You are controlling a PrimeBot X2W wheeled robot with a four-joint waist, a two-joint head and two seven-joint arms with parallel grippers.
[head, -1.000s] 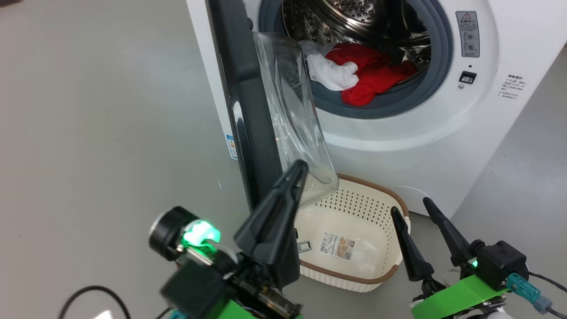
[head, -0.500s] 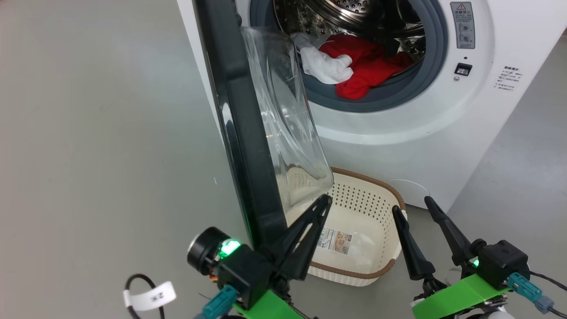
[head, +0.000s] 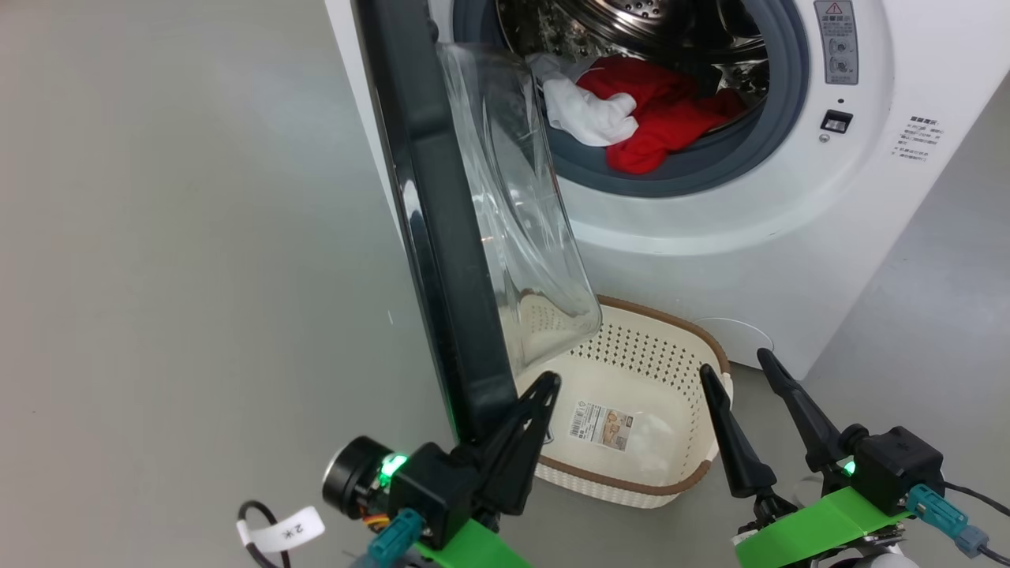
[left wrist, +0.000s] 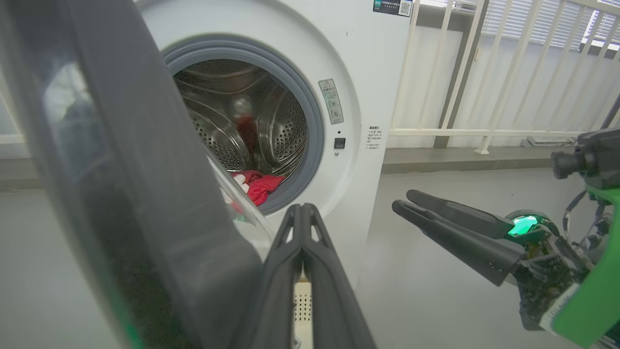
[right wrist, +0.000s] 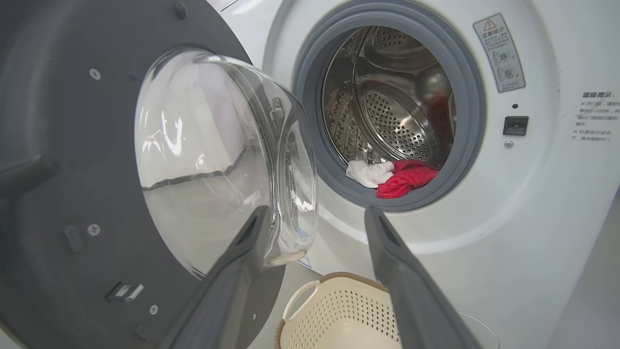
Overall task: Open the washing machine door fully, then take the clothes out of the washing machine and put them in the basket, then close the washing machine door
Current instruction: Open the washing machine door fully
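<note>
Washing machine door [head: 442,237]: open, swung out to the robot's left of the opening and seen nearly edge-on from the head view. The rim is wide and glossy black. The inner face is dark grey in the right wrist view.
Glass bowl [head: 521,205]: clear, bulging from the door's inner face toward the machine. Its lower edge hangs over the basket's far-left corner.
Washing machine [head: 750,237]: white front-loader. A grey rubber ring [head: 694,162] runs round the opening, with the perforated steel drum [head: 623,20] behind it. A grey warning sticker [head: 835,39] and a small dark latch slot [head: 836,121] sit to the right of the ring.
Red cloth [head: 663,118]: bright red and crumpled, at the bottom front of the drum, lapping over the ring's lower lip.
White cloth [head: 592,118]: smaller and bunched, touching the red cloth on its left side, also on the ring's lip.
Basket [head: 631,483]: cream plastic with perforated walls and a brown rim. It stands on the floor [head: 181,237] just in front of the machine, below the opening. A paper label [head: 601,424] lies on its bottom.
Left hand [head: 544,385]: fingers pressed together with nothing between them. The tips are just beside the door's lower rim, on the bowl side, above the basket's near-left edge. Contact with the door — cannot tell.
Right hand [head: 734,364]: fingers apart with nothing between them. It is near the basket's right end, tips pointing toward the machine — well apart from both cloths.
</note>
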